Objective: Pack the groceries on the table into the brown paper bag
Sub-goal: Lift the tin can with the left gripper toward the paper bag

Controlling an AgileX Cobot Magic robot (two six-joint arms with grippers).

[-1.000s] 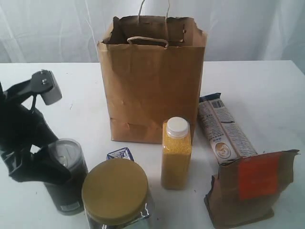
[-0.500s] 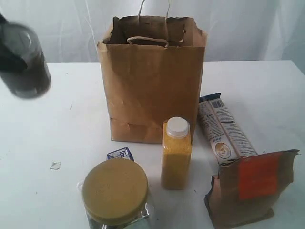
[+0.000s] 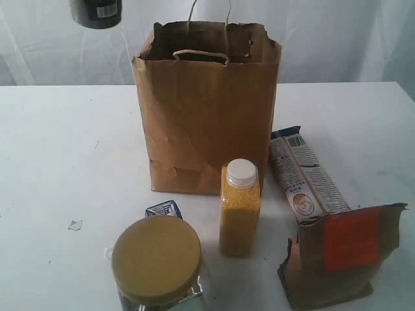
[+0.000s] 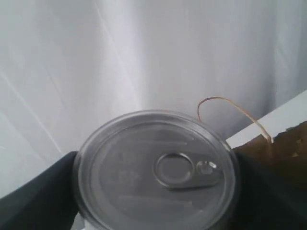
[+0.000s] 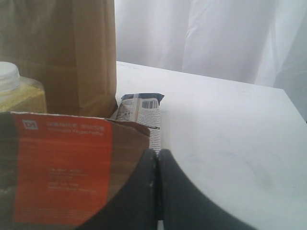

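Note:
High at the exterior view's top edge, left of the brown paper bag (image 3: 207, 110), hangs the dark can (image 3: 96, 13). My left gripper (image 4: 158, 191) is shut on the can, whose silver top (image 4: 158, 167) fills the left wrist view between dark fingers (image 4: 33, 196). On the table (image 3: 65, 142) stand the tan-lidded jar (image 3: 157, 259), the bottle of yellow grains (image 3: 240, 207), the small carton (image 3: 163, 209), the long packet (image 3: 305, 178) and the brown pouch (image 3: 343, 256). My right gripper (image 5: 157, 155) is shut and empty, just beside the pouch (image 5: 62, 167).
A white curtain hangs behind the table. A small scrap (image 3: 75, 225) lies on the tabletop at the front left. The bag's rim and a twisted handle (image 4: 230, 108) show just past the can in the left wrist view.
The can has left the table's front left, rising and moving right to the top edge of the view near the bag. The left arm has gone out of the exterior view.

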